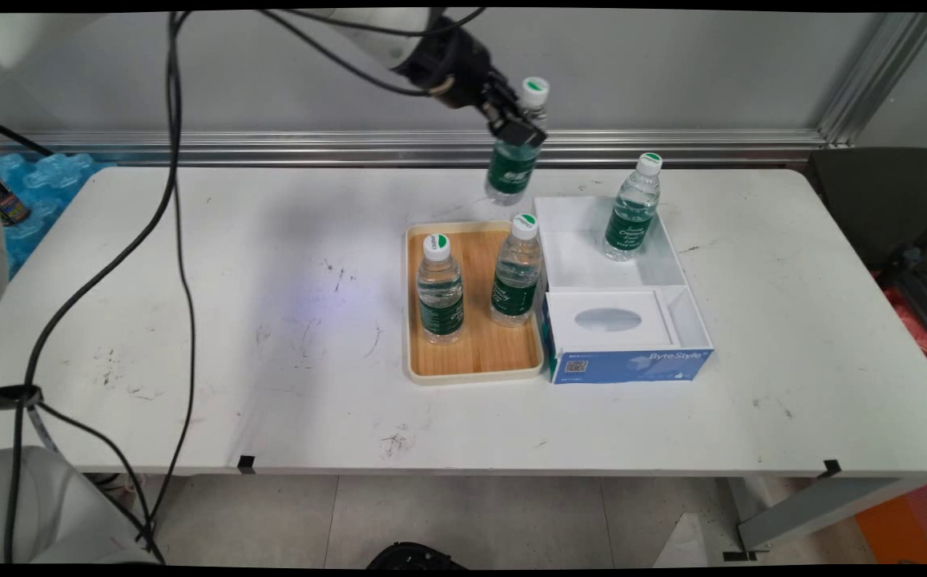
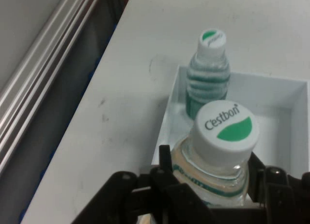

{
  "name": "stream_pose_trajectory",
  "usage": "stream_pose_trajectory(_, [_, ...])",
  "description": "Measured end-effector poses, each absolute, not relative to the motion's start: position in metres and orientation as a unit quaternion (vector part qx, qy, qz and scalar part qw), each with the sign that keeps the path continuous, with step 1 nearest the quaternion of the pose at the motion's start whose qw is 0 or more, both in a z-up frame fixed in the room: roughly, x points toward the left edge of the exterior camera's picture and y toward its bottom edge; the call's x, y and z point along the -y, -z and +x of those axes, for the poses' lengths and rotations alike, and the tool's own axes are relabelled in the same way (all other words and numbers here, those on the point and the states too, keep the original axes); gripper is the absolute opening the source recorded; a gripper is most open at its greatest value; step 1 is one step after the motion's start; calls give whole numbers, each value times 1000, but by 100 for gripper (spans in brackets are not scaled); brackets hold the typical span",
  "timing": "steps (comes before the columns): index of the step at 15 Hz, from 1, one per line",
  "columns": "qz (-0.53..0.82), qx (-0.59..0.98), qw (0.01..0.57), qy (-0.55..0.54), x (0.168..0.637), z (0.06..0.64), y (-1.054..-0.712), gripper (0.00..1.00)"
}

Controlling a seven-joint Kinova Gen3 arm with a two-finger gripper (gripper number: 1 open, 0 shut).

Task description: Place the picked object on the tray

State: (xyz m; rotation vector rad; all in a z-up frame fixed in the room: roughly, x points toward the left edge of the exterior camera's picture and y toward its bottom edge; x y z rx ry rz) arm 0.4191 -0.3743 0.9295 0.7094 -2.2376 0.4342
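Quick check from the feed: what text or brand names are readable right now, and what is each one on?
"Cestbon": cap of the held bottle, in the gripper.
"ByteStyle": front of the blue box.
Green labels on the bottle in the white tray and the two bottles on the wooden tray: print too small to read.
Code mark on the blue box: unreadable.

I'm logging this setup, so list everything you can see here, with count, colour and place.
Water bottles: four, clear with green labels and white caps; two on the wooden tray, one in the white box, one held in the air.
Wooden tray: one, tan with cream rim, table centre.
White box: one, right of the tray.
Tissue box: one, blue and white, at the white box's near end.
Table: one, white.
Gripper: one, black, clamped on the raised bottle above the table's far side.
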Motion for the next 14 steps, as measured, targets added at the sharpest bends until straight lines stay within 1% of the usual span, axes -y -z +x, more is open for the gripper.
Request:
stream_pose_trajectory(7, [292,870,365,-157,347,455,-906,0])
stream_pose_trajectory(14, [292,870,370,-148,342,472,-877,0])
